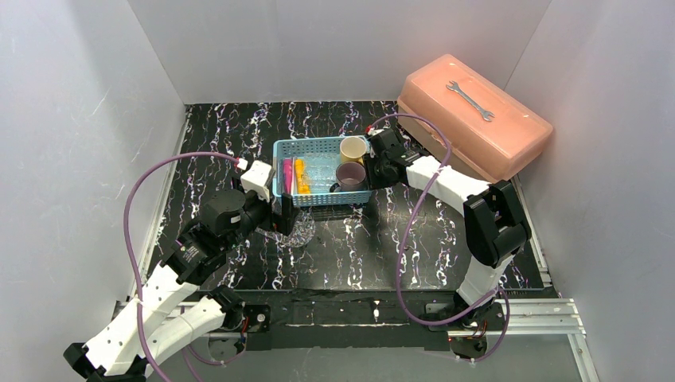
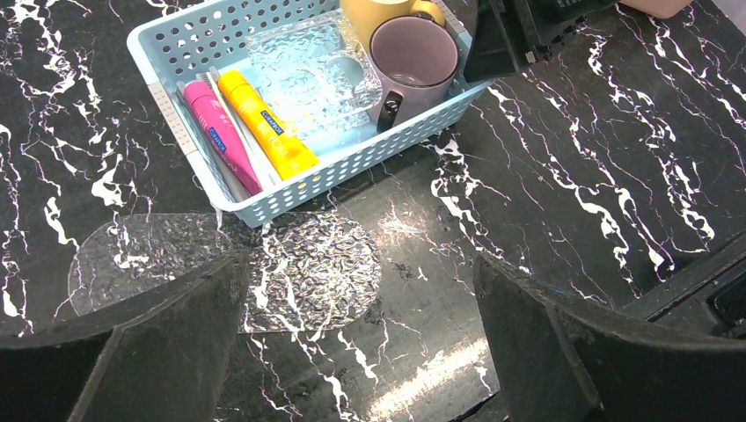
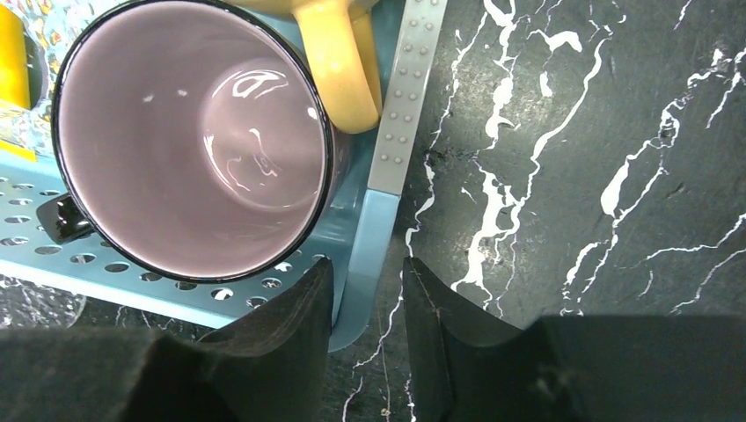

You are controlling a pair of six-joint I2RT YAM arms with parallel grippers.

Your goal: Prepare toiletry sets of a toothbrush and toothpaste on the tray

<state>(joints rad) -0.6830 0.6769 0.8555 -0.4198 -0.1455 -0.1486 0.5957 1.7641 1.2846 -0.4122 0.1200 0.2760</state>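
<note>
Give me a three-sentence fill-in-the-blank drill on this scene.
1. The pink tube and the yellow tube lie in the blue ____.
2. On the lid of the pink box lies a ____.
3. The purple mug stands next to a ____ mug.
Missing words: basket, wrench, yellow.

You can see print on the yellow tube (image 2: 264, 125) and the pink tube (image 2: 220, 138), but it is too blurred to read.
</note>
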